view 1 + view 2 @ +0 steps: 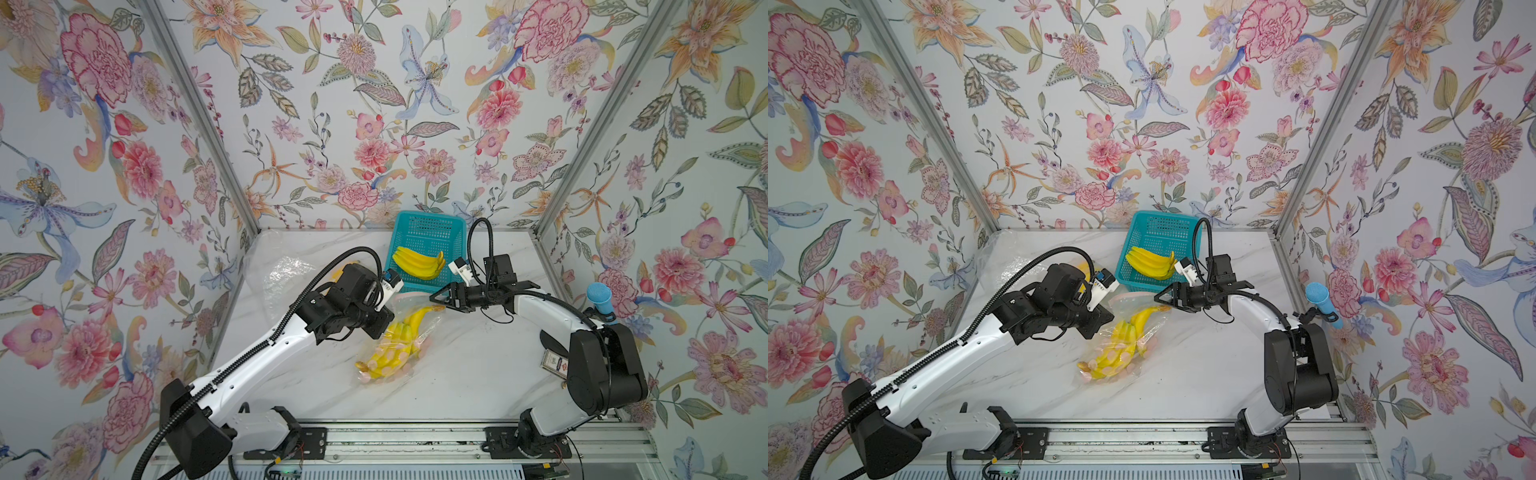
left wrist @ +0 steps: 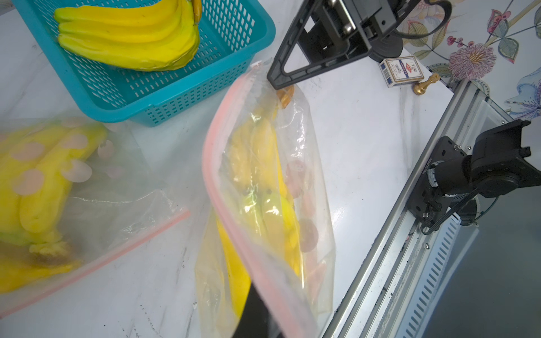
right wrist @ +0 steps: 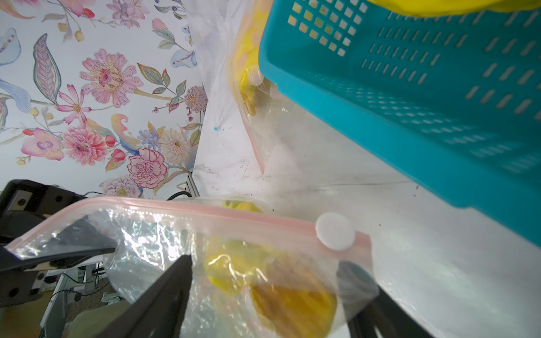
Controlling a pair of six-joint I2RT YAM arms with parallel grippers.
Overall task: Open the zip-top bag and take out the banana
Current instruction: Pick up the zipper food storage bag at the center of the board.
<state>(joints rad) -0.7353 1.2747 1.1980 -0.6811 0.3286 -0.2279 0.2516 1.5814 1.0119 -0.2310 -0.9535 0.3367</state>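
Observation:
A clear zip-top bag [image 1: 428,328] with a pink zip strip lies mid-table in both top views, a bunch of yellow banana [image 1: 399,336] inside it. My left gripper [image 2: 260,319] is shut on the bag's zip edge [image 2: 234,204] and lifts that side; the top views hide its jaws under the wrist. My right gripper [image 1: 438,300] reaches the bag's far end from the right. In the right wrist view its jaws [image 3: 272,286] stand apart on either side of the brown banana stem [image 3: 292,301]. One finger [image 3: 357,278] shows through the film.
A teal basket [image 1: 428,237] holding a loose banana bunch [image 1: 417,262] stands just behind the bag. A second bag of bananas [image 2: 58,175] lies at the back left, partly under my left arm. A card box [image 2: 401,70] and a gold chess piece [image 2: 424,85] lie near the right arm's base.

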